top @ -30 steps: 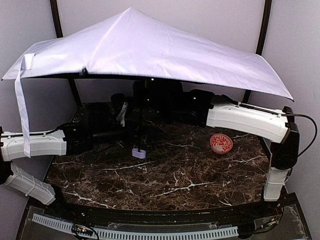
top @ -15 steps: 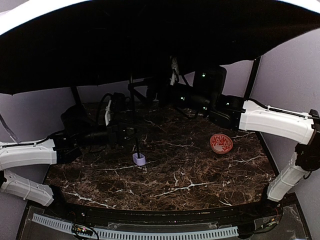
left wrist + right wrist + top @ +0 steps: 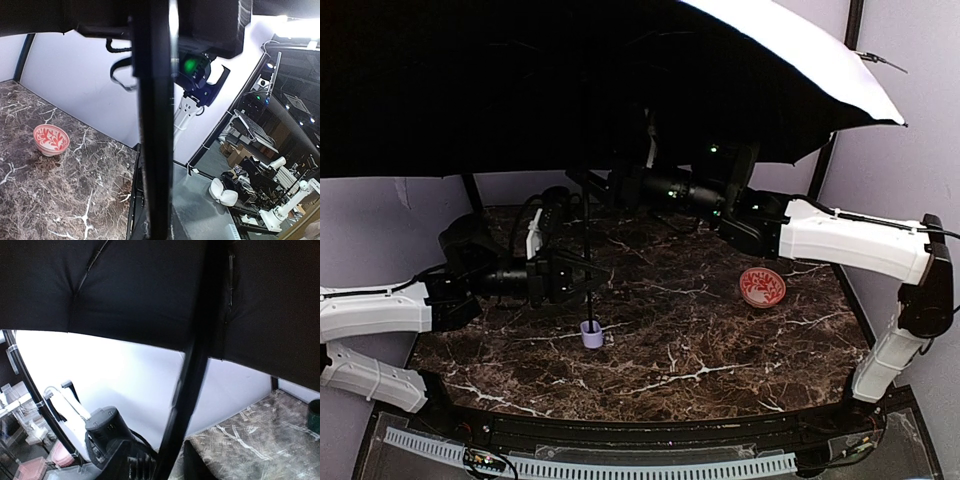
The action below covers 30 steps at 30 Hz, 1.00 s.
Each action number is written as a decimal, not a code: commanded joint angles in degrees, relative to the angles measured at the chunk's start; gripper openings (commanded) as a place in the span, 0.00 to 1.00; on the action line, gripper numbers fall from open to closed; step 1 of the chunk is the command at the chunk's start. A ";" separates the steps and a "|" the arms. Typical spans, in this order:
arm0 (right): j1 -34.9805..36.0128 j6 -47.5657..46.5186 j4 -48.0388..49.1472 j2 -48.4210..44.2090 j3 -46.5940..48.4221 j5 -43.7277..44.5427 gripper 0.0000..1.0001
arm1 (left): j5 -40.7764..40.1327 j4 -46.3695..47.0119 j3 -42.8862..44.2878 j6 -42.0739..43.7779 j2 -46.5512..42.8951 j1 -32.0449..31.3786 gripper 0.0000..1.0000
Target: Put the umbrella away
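The umbrella is open and tipped toward the camera, so its black lining fills the top of the view. A strip of pale lavender-white fabric shows at the upper right. Its thin black shaft runs down to the small lavender handle, which hangs above the marble table. My left gripper is shut on the shaft just above the handle. My right gripper is closing on the shaft higher up, under the canopy. The shaft crosses the left wrist view and the right wrist view. The fingers show at the bottom of the right one.
A red-patterned bowl stands on the dark marble table at the right, also in the left wrist view. Pale walls and black frame posts close in the back. The canopy overhangs both arms.
The canopy has swung from showing its pale top to showing its black underside, tipped toward the camera. The right arm has risen. The handle has shifted slightly nearer and left.
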 commanded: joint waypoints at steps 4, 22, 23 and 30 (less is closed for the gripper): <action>-0.40 4.47 6.93 -0.66 -0.21 0.83 0.00 | 0.71 1.90 -1.13 3.11 -4.13 -0.03 0.00; 0.96 7.82 4.75 0.43 0.25 10.21 0.19 | -15.66 -10.48 1.54 6.01 -4.00 -0.07 0.00; 0.30 9.40 7.04 0.63 0.06 8.79 0.37 | -15.12 -9.09 0.96 5.30 -3.92 -0.06 0.00; -2.84 14.76 19.97 3.15 1.44 8.97 0.66 | -12.16 -4.67 -0.06 3.32 -3.45 -0.04 0.00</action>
